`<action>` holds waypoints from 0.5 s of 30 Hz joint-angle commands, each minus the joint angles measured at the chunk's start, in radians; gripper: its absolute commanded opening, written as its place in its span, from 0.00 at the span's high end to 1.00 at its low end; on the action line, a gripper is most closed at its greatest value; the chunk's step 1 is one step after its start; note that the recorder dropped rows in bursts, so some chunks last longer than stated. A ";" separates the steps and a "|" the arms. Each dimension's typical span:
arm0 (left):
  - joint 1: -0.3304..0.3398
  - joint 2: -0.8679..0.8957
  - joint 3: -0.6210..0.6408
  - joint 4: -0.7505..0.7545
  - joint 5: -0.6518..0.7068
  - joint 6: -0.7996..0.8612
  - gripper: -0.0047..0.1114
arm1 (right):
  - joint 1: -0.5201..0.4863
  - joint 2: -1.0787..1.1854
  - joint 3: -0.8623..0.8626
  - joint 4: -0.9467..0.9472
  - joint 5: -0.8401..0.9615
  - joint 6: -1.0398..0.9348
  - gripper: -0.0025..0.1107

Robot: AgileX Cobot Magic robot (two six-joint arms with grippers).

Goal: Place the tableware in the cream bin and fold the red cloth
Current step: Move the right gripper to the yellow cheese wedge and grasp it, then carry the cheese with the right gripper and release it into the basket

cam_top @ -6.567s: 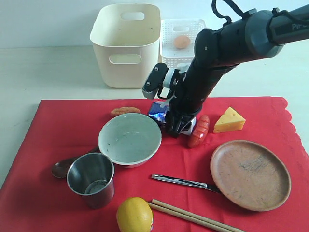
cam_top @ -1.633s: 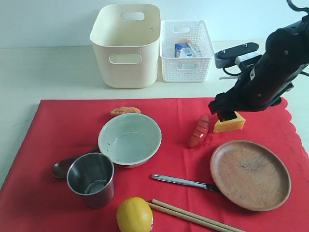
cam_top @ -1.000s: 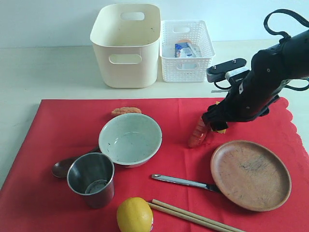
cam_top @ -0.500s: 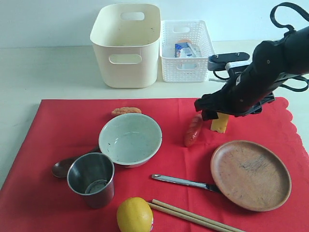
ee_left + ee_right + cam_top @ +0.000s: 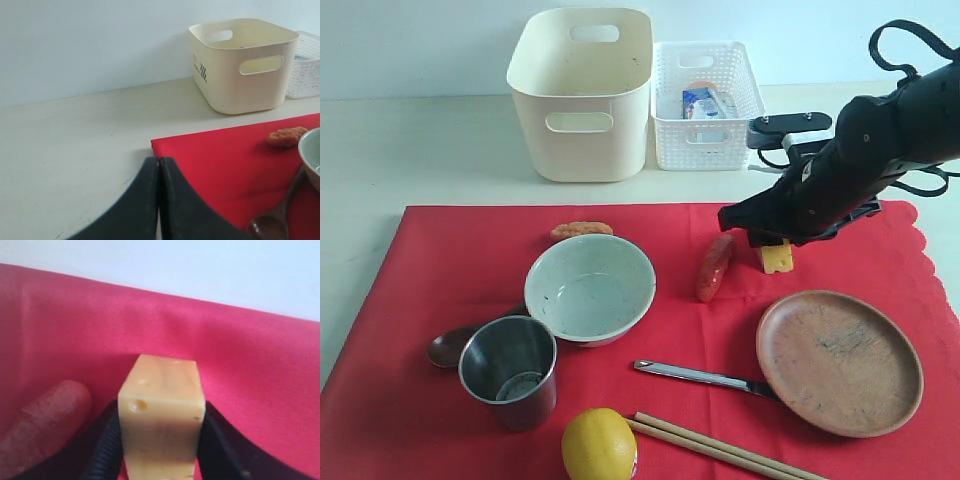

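The red cloth (image 5: pixel 440 270) lies flat on the surface (image 5: pixel 420 150), the cream bin (image 5: pixel 582 150) behind it. The wooden plate (image 5: pixel 838 360) sits on the cloth near the right fingers (image 5: pixel 102 450), on the camera side, nearest that arm. Those fingers squeeze the cheese (image 5: pixel 162 410). The left fingers (image 5: pixel 145 200) are pressed together. The sausage (image 5: pixel 714 268) has slid sideways since a moment ago.

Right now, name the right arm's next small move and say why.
Probably a straight lift. The fingers of the right gripper sit against both sides of the cheese wedge, which rests on the red cloth with the sausage close beside it. Rising vertically should clear the sausage before carrying the cheese toward the white lattice basket, where the milk carton lies.
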 commanded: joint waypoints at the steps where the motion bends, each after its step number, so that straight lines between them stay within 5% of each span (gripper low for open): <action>1: 0.002 -0.007 0.003 0.000 -0.002 0.001 0.94 | -0.003 0.000 -0.006 -0.008 -0.011 -0.004 0.81; 8: 0.002 -0.007 0.003 0.000 -0.002 0.001 0.94 | -0.003 0.000 -0.006 -0.005 -0.011 0.003 0.97; 15: 0.002 -0.007 0.003 0.000 -0.002 0.001 0.94 | -0.003 -0.021 -0.006 0.001 -0.031 0.021 0.98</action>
